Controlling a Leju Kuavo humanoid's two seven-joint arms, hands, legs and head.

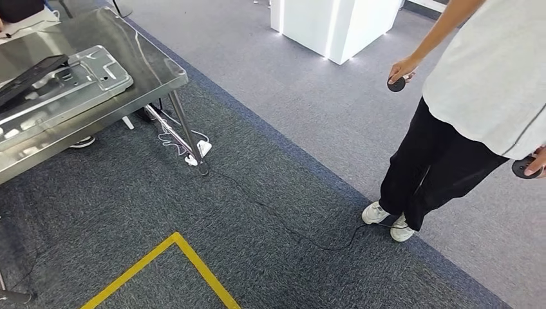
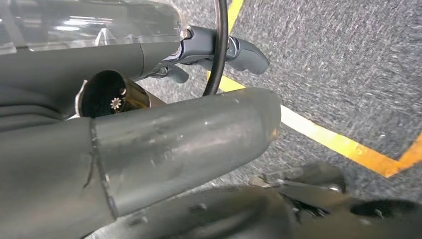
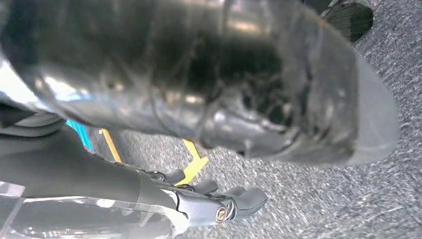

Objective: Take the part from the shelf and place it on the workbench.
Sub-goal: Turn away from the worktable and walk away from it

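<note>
Part (image 1: 61, 80): grey stamped-metal panel, lying flat on the steel workbench (image 1: 138, 55), apart from both hands. Left hand (image 2: 199, 79): hanging over carpet, thumb and dark fingers spread, nothing between them. Right hand (image 3: 209, 199): likewise hanging, fingers apart, holding nothing. Yellow floor tape (image 1: 161, 257) below the fingers. Person (image 1: 476, 96) standing on the carpet, holding round black controllers.

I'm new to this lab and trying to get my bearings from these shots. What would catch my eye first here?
Probably the person in a white shirt and black trousers standing on the grey carpet at the right, a small round black controller in one hand. Next, the shiny steel workbench at upper left, with a flat grey metal part lying on it. Yellow floor tape marks a corner near the bottom.
</note>
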